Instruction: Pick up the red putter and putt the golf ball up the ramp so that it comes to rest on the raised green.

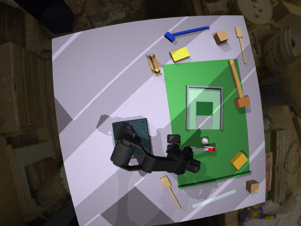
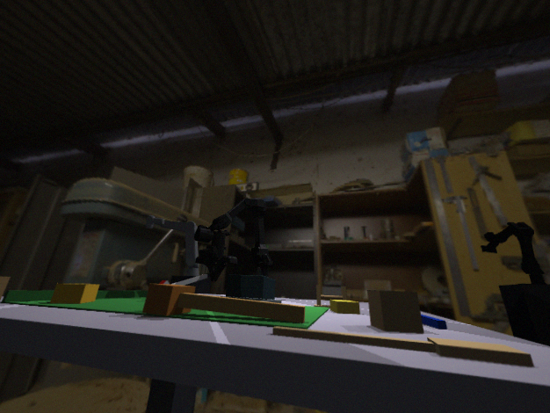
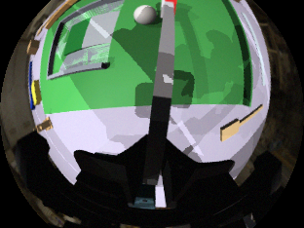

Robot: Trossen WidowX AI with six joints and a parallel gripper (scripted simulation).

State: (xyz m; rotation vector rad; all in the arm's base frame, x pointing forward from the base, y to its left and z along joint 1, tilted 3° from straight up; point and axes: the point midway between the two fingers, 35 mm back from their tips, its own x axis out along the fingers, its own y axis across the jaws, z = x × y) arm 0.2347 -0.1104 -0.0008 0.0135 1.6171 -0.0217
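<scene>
Wrist view: gripper (image 3: pixel 148 190) clamped on the grey shaft of the putter (image 3: pixel 164 59), which runs straight out ahead; red head at its far end. Ball (image 3: pixel 144 15) just left of that head, a small gap between them. Ramp and walled green (image 3: pixel 78 36) farther left of the ball. Step in hand: putting the ball. Next, as judged: keep sweeping the head leftward through the ball, firmly enough to climb the ramp yet stay on the green.

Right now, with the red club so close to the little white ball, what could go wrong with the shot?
The red putter is held by the end effector far from its head, so the head may twist on contact. It sits just beside the golf ball, leaving little room for a swing. The ramp into the raised green is narrow; an off-line putt could hit the grey wall.
</scene>
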